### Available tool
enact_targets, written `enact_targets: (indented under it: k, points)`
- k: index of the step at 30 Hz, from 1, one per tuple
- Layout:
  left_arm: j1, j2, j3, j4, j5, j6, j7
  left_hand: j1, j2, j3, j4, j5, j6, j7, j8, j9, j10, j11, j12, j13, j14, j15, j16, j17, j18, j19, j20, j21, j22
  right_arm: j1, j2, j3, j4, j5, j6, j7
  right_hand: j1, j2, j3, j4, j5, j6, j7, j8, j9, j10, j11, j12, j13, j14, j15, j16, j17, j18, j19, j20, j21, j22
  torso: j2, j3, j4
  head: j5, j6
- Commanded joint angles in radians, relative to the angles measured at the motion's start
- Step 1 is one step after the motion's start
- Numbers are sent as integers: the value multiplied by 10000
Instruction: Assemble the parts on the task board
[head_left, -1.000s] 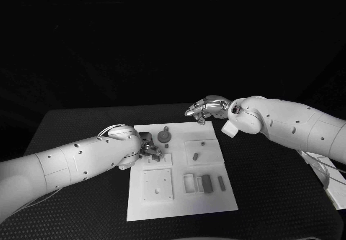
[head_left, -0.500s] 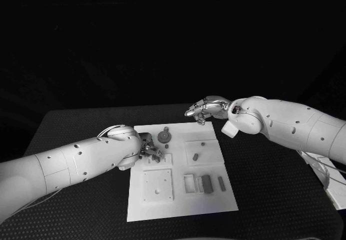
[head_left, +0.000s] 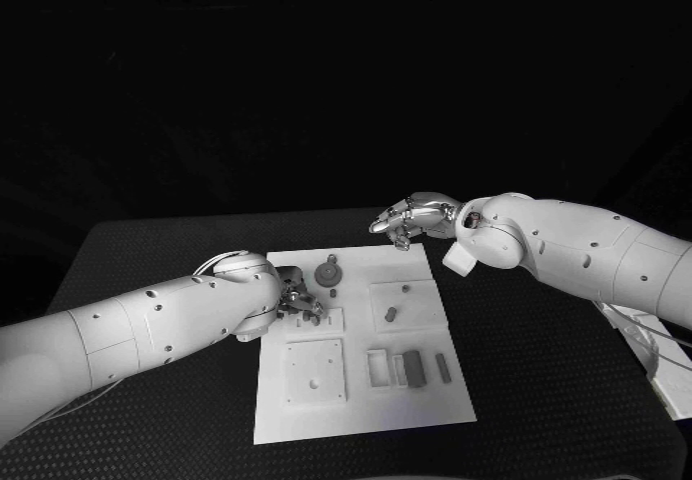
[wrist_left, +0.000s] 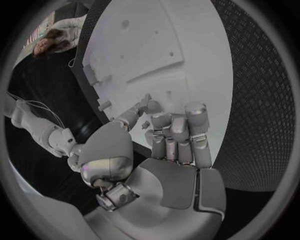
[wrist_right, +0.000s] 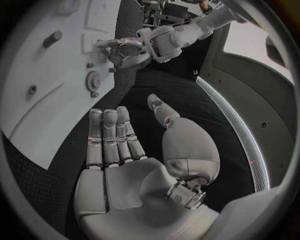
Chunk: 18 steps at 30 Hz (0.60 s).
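On the black desk (head_left: 173, 250) the white task board (head_left: 361, 400) carries, nearest the robot, a square plate with holes (head_left: 316, 371) at about 7 o'clock from the board's middle and a row of small bar parts (head_left: 414, 366) at 5 o'clock. Farther up, the left robot hand (head_left: 300, 303) bends down at the board's 9 o'clock edge, fingers curled together at a small part (wrist_left: 152, 106); whether it actually grips it I cannot tell. To seat that part well, it should stay square to its socket and be pressed straight down, not sideways. A round geared part (head_left: 330, 270) stands at 11 o'clock. Farthest, the right robot hand (head_left: 411, 217) hovers off the board's 1 o'clock corner, fingers extended and holding nothing.
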<state>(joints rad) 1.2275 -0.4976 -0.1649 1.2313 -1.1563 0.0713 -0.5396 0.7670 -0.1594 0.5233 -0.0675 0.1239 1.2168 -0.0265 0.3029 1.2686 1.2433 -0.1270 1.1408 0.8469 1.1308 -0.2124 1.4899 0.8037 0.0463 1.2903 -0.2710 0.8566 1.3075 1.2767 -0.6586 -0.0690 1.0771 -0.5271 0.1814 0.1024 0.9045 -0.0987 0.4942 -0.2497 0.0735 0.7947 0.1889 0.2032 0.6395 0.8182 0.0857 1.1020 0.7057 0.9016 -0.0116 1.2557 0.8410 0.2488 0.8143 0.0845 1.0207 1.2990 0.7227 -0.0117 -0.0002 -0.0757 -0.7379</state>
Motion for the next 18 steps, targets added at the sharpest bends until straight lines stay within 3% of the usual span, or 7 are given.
enact_targets:
  k: [1,9,18]
  points:
    - [-6,1,4,29,128,-29,108,70,-39,-20,98,49,-112,76,-132,-118,38,8,-53,20,-27,-138,-57,19,556,14,-48,-52,174,-7,-2,3,6,-34,120,72,-99,27,-8,45,-57,-28,76,-57,-15,-79,20,64,-12,-60,-19,59,-10,130,48,42,-42,-8,0,-2,-5,-2,-5]
    - [-6,11,4,32,194,55,102,111,7,-42,106,60,-164,125,-317,-355,18,51,-55,35,-48,-101,-58,31,562,-8,-48,-44,182,-7,-8,3,14,-34,116,66,-99,27,-8,45,-57,-29,76,-58,-16,-79,20,65,-13,-60,-19,59,-11,130,48,42,-43,-8,0,1,1,-1,-7]
    - [-6,7,3,30,472,147,93,309,380,-186,-253,257,-214,240,-808,-886,-47,158,-50,78,-99,-6,-57,65,559,-79,-39,-7,194,-7,-14,3,23,-34,120,62,-98,32,-6,47,-57,-29,76,-58,-16,-79,20,66,-14,-60,-19,60,-11,130,49,41,-42,-7,2,-2,-1,-10,-20]
